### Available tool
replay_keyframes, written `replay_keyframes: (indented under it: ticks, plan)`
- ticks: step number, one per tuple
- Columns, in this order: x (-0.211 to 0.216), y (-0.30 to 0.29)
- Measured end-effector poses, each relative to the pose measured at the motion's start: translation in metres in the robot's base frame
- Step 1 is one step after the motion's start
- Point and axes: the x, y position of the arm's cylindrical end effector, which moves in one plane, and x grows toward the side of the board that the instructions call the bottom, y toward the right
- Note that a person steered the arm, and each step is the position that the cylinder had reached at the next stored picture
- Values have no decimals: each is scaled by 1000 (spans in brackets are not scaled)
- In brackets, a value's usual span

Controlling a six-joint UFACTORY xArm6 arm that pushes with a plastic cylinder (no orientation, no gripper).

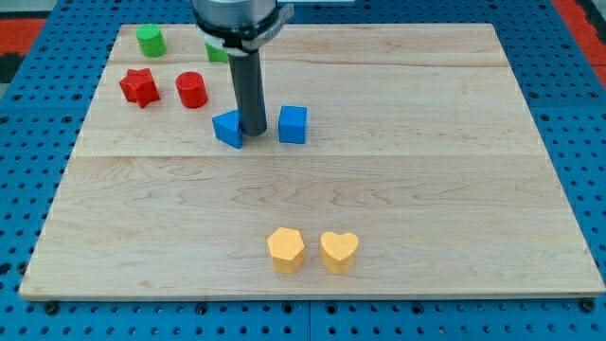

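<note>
My tip (253, 130) rests on the wooden board between two blue blocks. It touches the right side of the blue block (228, 128) on the view's left. The blue cube (293, 124) stands a short gap away on the tip's right. Farther left lie a red cylinder (191, 90) and a red star (139, 87). A green block (150, 41) sits near the top left corner. Another green block (216, 52) shows only partly behind the rod. Near the view's bottom a yellow hexagon (285, 249) and a yellow heart (338, 251) lie side by side.
The wooden board (426, 189) lies on a blue perforated table (28, 142). The arm's grey body (241, 19) hangs over the board's top edge.
</note>
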Motion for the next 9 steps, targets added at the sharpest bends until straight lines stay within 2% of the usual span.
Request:
replay_keyframes:
  ticks: [1,3,5,6,7,9]
  plan:
    - [0,15]
    - [23,5]
    - [50,-45]
    - [40,-77]
    - [2,-21]
    - [-5,-7]
